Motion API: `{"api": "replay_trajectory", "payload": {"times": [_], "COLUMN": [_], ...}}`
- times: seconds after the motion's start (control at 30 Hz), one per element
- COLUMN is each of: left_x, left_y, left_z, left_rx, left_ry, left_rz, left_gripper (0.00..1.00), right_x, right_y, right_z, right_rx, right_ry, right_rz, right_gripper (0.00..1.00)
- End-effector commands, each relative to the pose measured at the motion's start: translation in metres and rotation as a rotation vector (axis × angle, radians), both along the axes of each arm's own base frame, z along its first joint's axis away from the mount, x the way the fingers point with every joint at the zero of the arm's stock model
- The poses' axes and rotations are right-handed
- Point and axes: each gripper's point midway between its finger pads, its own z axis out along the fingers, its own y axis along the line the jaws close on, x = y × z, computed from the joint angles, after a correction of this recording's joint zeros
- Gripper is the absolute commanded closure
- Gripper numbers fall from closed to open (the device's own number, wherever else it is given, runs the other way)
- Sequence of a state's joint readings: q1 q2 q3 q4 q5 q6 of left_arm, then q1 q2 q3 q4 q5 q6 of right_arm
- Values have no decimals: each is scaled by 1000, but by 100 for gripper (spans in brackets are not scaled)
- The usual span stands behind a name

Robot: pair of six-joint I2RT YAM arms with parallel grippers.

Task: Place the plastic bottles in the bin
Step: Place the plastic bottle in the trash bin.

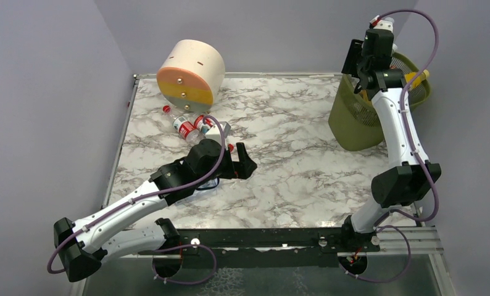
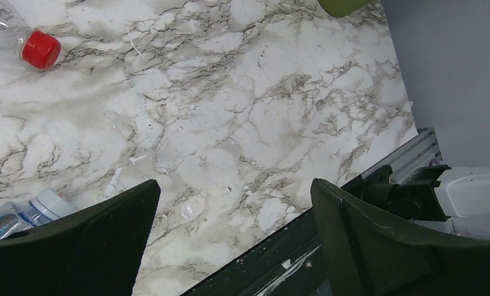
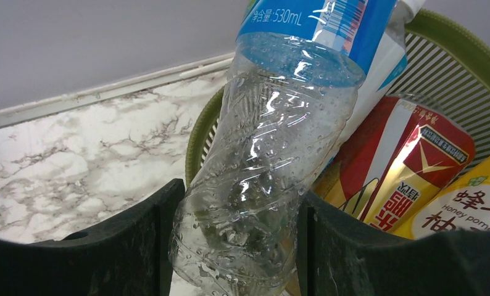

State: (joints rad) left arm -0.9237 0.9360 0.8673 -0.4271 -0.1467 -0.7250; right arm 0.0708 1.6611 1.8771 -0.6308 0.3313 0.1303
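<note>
Over the olive-green mesh plastic bin, a clear blue-labelled plastic bottle is clamped by the right gripper.

Marble table: bottles, bin, drawer box.

The left arm lies low, its first link folded back to the left of its base and its forearm reaching out over the worktop towards the middle. The left jaws hang just above the surface, spread wide with nothing between them. The right arm stands tall, its elbow bent out at the near right and its forearm climbing to the far right corner with the wrist held high, and there the right jaws are clamped on the lower body of a clear bottle, pressing it from both sides.
</note>
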Motion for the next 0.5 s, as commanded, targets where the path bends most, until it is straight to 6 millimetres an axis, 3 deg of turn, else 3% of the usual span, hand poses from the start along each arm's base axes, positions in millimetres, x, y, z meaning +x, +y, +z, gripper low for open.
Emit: {"api": "replay_trajectory", "payload": {"times": [0.0, 0.23, 0.47], "left_x": [2, 1, 1], "left_y": [-4, -4, -4], "left_z": [0, 0, 1], "left_rx": [-11, -12, -19], "left_ry": [-15, -14, -14], "left_rz": [-5, -10, -6], "left_gripper": [2, 2, 2], "right_x": [-8, -13, -17], "right_y": [-7, -10, -12], "right_z": [6, 5, 7], "right_rx": [-15, -5, 3], "right_ry": [-19, -18, -25], "right_rz": [-23, -35, -44], "right_gripper": [41, 36, 21]}}
